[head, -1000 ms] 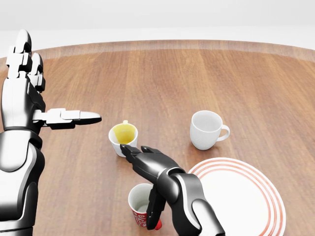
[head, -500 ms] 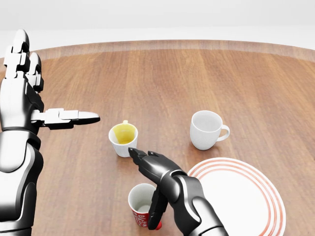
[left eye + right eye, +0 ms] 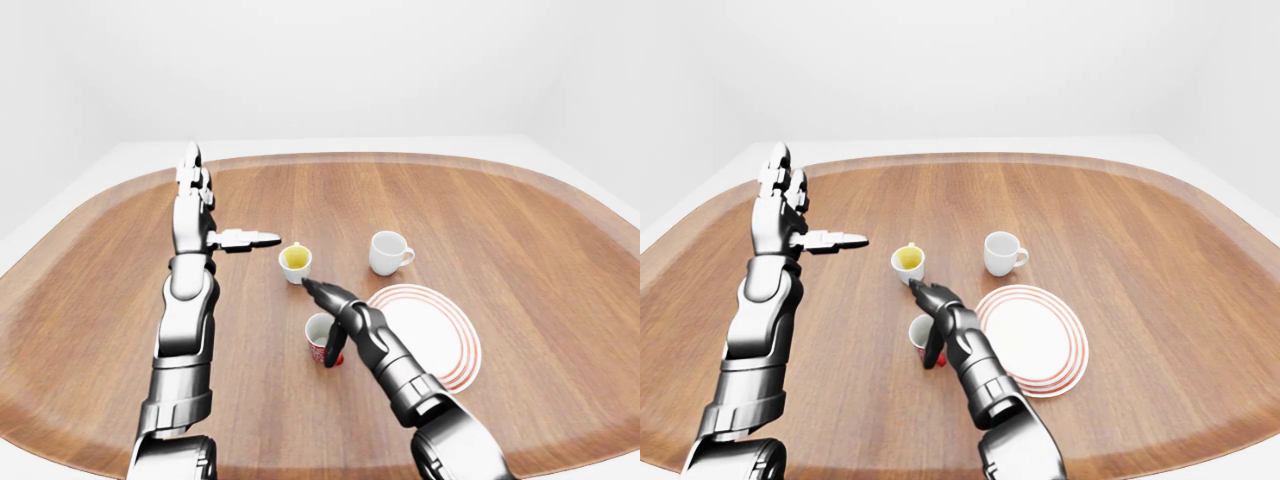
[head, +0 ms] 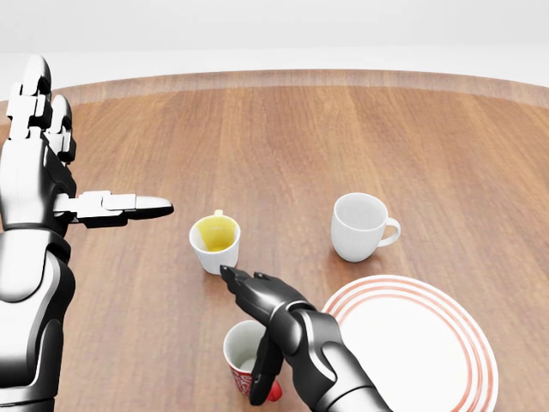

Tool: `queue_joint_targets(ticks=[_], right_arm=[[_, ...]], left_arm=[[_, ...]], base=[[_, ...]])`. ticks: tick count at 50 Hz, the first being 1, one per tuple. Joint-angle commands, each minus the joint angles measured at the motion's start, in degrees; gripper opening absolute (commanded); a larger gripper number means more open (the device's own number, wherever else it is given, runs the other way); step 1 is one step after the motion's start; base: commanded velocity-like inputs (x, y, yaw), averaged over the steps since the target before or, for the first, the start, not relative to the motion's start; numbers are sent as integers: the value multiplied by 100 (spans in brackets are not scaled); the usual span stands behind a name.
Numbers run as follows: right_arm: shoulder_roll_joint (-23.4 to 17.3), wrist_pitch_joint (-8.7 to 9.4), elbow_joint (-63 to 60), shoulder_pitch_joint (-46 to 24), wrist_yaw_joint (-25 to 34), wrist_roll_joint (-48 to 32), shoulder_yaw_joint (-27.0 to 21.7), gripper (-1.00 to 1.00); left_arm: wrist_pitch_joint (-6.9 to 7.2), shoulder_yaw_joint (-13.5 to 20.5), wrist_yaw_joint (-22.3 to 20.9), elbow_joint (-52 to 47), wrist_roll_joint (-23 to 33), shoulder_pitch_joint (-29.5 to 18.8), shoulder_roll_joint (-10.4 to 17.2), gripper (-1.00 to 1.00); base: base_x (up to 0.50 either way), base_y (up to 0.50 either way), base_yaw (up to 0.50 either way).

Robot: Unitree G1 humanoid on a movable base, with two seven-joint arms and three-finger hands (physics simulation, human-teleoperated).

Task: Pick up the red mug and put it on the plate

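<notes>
The right hand (image 4: 262,309) sits low in the centre of the head view, its fingers spread: two reach up and left toward the middle of the frame, while the thumb (image 4: 264,371) hangs down across the right side of the red mug (image 4: 247,359). The digits stand about the mug's rim rather than closing round it. Whether the thumb touches the mug's wall cannot be told.

The red mug stands upright on the wooden table (image 4: 283,146), near the bottom edge of the head view, white inside, with a bit of red handle showing at its lower right beneath the thumb. Just to its right, apart from it, lies the plate (image 4: 420,352), white with red rings round the rim, in the lower right of the frame.

Above the hand, just past the outstretched fingertips, stands a white cup with a yellow inside (image 4: 214,242). Right of that, above the plate, is a plain white mug (image 4: 360,226), handle to the right.

The left hand (image 4: 43,167) is raised at the upper left of the head view, open, fingers up and thumb pointing right, holding nothing.
</notes>
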Motion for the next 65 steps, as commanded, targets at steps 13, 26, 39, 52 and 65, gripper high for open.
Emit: queue_joint_targets(ticks=[13, 26, 39, 52, 65], right_arm=[[134, 0, 744, -273, -326, 94, 6, 100], [184, 0, 1412, -441, -664, 227, -35, 100], [178, 0, 1389, -429, -678, 236, -27, -100], [155, 0, 1332, -404, -648, 225, -21, -100], [121, 0, 615, -233, -281, 82, 31, -100]], left_arm=[[0, 12, 5, -9, -34, -5, 11, 100], [0, 40, -3, 100, -72, 40, 25, 100], [0, 41, -1, 123, -90, 44, 31, 100], [0, 46, -3, 211, -105, 43, 43, 100], [0, 46, 1, 229, -109, 54, 43, 100]], base=[[0, 0, 0], [0, 0, 0], [0, 0, 0], [0, 0, 0], [0, 0, 0]])
